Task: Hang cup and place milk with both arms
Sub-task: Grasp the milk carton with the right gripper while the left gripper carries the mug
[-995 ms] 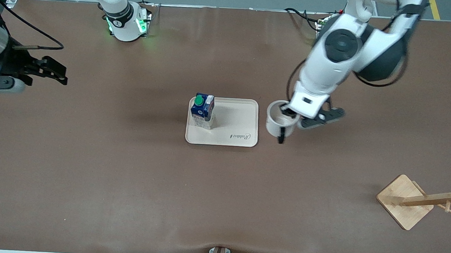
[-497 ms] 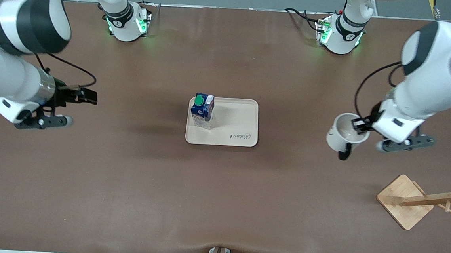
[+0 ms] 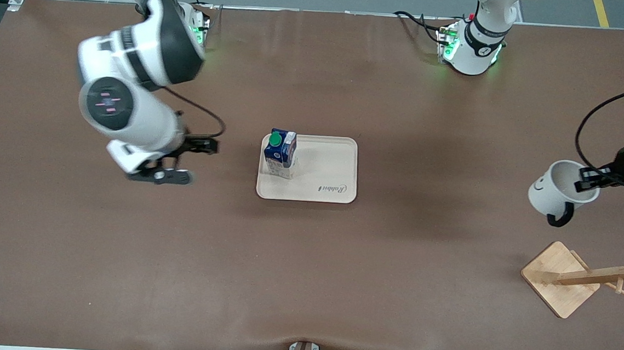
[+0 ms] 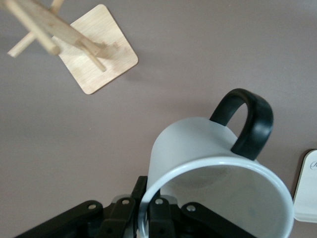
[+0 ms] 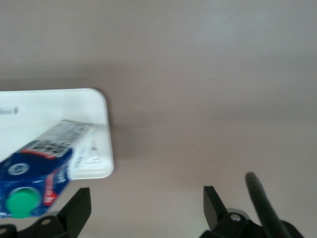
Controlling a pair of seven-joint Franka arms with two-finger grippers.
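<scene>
Spreading brown across the whole front view as a covered table point(image 3: 304, 284). Finding the white smiley mug point(image 3: 555, 189) up in the air at mid-height of that frame, at the edge toward the left arm's end, tilted with its black handle point(image 3: 559, 217) hanging lowest. Being pinched at the rim by the left gripper point(image 3: 590, 181), one finger inside the wall and one outside, as the left wrist view is showing around the mug point(image 4: 218, 163) and gripper point(image 4: 153, 213). Judging the mug as stiff, glazed and probably slippery, likely chipping if knocked on wood. Judging it light enough for a rim pinch, yet apt to pivot there. Leaving the handle loop point(image 4: 247, 121) free, which is suiting a peg.

Hovering over bare mat, with the wooden mug rack point(image 3: 585, 276) lower in the frame and near; showing in the left wrist view too point(image 4: 94, 54), apart from the mug.

Moving to mid-frame: finding the milk carton point(image 3: 280, 153) standing upright on the cream tray point(image 3: 329, 170), at the corner toward the right arm's end. Judging it light, with card walls giving under a hard squeeze; favouring a hold across the flat sides below the green cap.

Hanging over the mat beside the tray toward the right arm's end: right gripper point(image 3: 189, 161), spread wide and carrying nothing, looking at the carton point(image 5: 34, 178) and tray corner point(image 5: 74, 106) past its gripper point(image 5: 143, 213).
</scene>
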